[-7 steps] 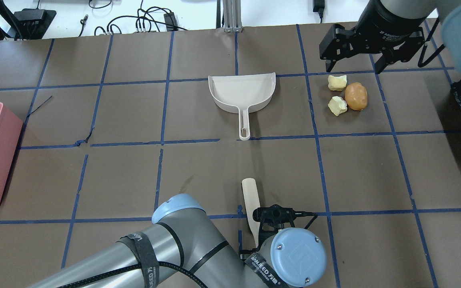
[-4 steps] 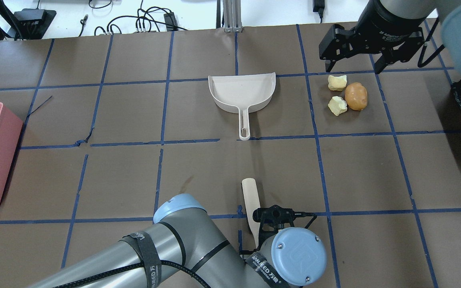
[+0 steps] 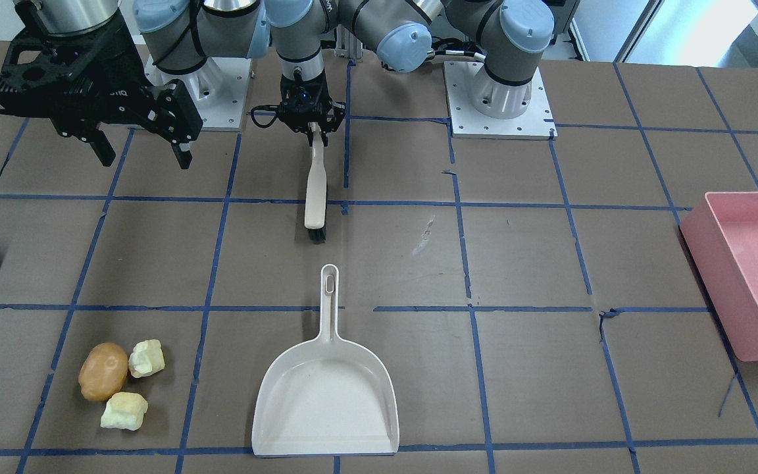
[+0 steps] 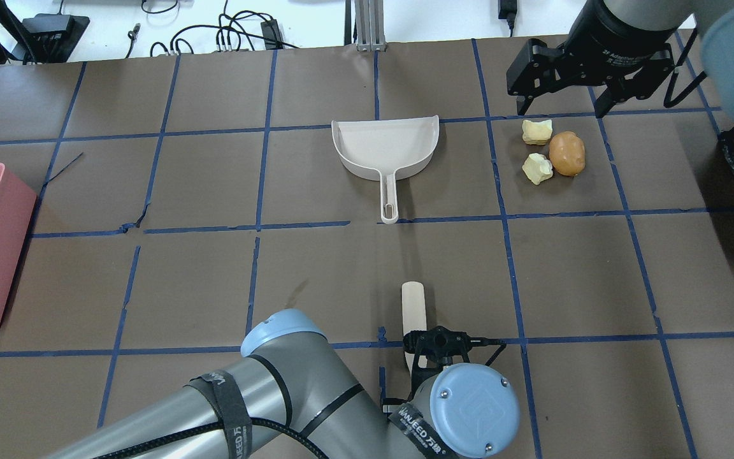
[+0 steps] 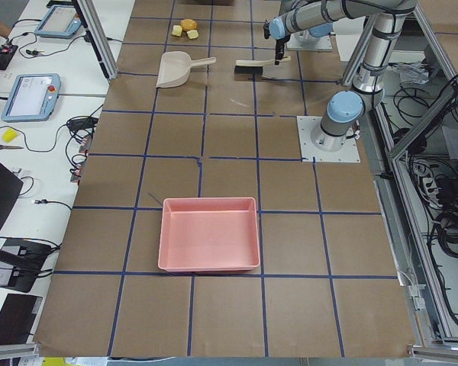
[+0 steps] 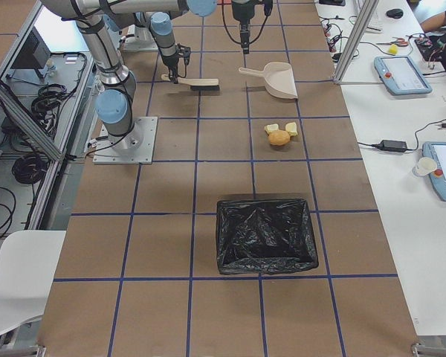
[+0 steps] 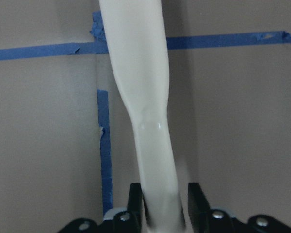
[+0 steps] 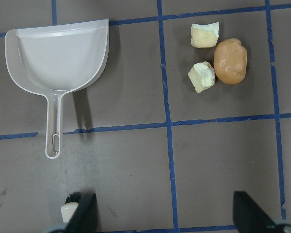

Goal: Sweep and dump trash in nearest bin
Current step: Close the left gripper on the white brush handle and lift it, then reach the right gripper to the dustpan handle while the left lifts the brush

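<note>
L gripper (image 3: pixel 313 130) is shut tight on the thin end of the brush (image 3: pixel 316 187). The bristles point at the dustpan (image 3: pixel 326 395), which lies flat w/ nothing in it. R gripper (image 3: pixel 147 161) hangs up high, opened wide, holding nothing.

The trash sits in one small bunch on the robot's right of the pan, well apart from it. There's a tan potato lump (image 3: pixel 102 370), a foam bit (image 3: pixel 147 358) on its pan side, and a 2nd foam bit (image 3: pixel 124 411) farther from the robot. All are touching or just about.

The foam looks very light & crumbly, so it'll prob. hop or break if hit hard; soft, slow pushes are best. The lump looks smooth & round and may roll off the bristles. The pan looks stiff but light — grab its thin handle and hold it down, or it may slide. The closest bin looks like the black bin (image 6: pixel 260 201), not the pink bin (image 5: pixel 208 265).
</note>
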You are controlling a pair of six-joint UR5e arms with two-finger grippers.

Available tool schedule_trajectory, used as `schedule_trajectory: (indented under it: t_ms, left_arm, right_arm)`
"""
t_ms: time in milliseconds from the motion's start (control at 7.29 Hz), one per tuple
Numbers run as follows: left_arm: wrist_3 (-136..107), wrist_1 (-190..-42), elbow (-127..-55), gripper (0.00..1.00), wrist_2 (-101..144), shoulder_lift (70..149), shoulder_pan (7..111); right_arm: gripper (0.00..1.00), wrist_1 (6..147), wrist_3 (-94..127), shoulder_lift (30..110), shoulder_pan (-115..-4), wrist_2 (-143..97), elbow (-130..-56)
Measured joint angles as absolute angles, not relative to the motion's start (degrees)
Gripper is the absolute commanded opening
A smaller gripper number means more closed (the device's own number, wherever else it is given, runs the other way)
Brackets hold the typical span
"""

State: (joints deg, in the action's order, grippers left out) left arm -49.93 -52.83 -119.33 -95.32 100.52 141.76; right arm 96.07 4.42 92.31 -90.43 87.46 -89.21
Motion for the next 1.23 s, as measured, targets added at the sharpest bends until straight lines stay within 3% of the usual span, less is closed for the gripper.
schedule_trajectory:
  t_ms: [686,1234]
  left_arm:
    - [-49.5,-57.4,-119.8,0.0,-95.5,95.5,140.9]
    - [-40.1,-62.1,-120.8,0.0,-95.6,90.0,134.3]
  right_arm:
    - [1.0,96.7,-0.9,91.5,-89.8,88.1,-89.2]
    - [0.96,111.5,-3.2,78.1,-91.0,88.1,-89.1]
